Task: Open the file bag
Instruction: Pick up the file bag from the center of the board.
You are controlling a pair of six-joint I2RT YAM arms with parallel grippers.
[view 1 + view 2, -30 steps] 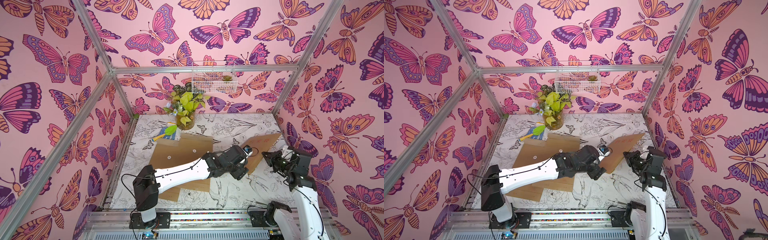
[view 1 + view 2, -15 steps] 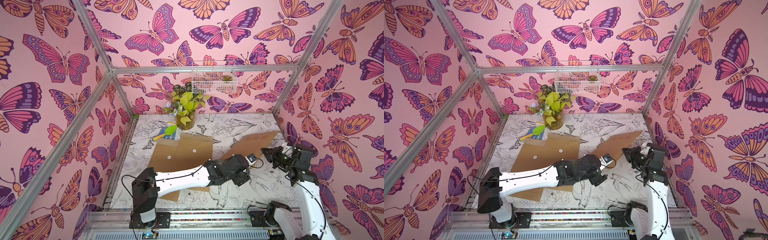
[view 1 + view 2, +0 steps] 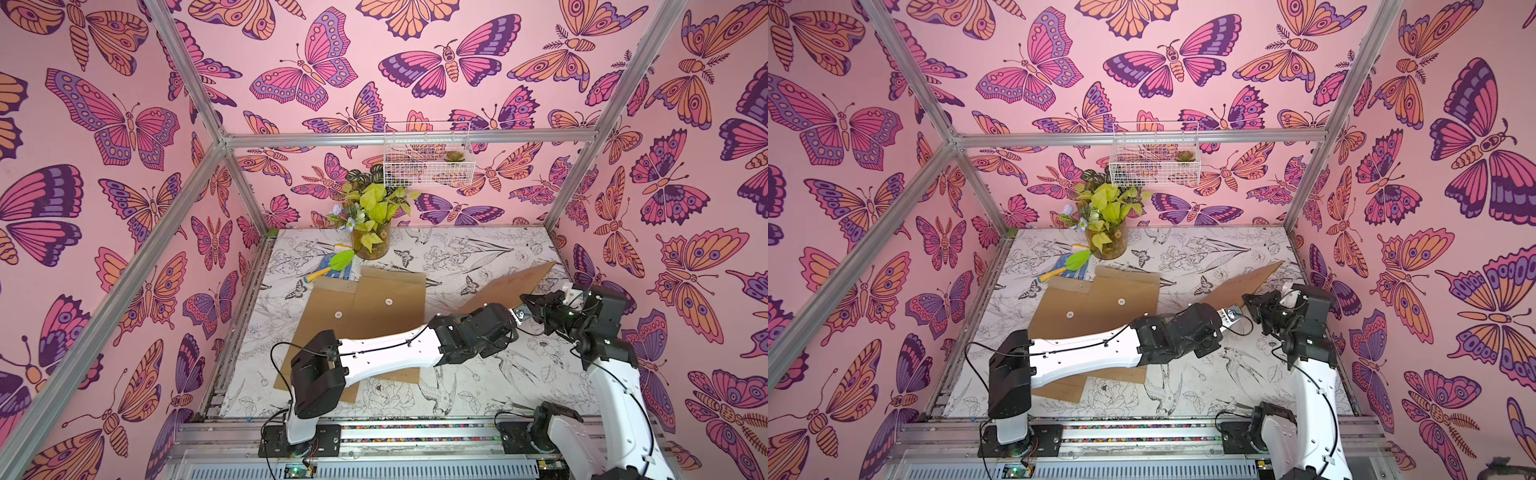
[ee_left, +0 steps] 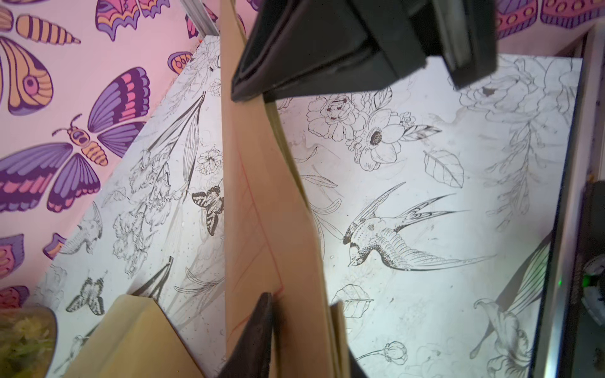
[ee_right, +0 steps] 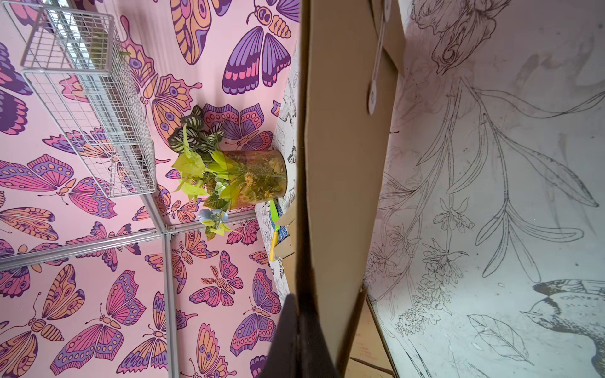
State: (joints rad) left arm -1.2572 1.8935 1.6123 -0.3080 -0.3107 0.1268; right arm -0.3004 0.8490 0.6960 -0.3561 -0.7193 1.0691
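Note:
The file bag (image 3: 515, 282) is a brown paper envelope, held tilted above the right side of the table, seen in both top views (image 3: 1246, 282). My right gripper (image 3: 530, 300) is shut on its near edge; in the right wrist view the bag (image 5: 343, 163) runs away from the clamped fingers (image 5: 288, 327), with a white tie disc (image 5: 373, 95) on its face. My left gripper (image 3: 517, 318) meets the same end of the bag right beside the right gripper. In the left wrist view the bag's layers (image 4: 262, 196) fill the gap between the fingers (image 4: 258, 327).
Two more brown envelopes (image 3: 365, 307) lie flat on the table's left half under the left arm. A vase of plants (image 3: 370, 241) stands at the back, with a blue cloth and a yellow-handled tool (image 3: 328, 268) beside it. A wire basket (image 3: 428, 153) hangs on the back wall.
The left gripper has swung right to the bag's near end and closed from wide open onto it. The right gripper, still shut, has lifted the bag a little.

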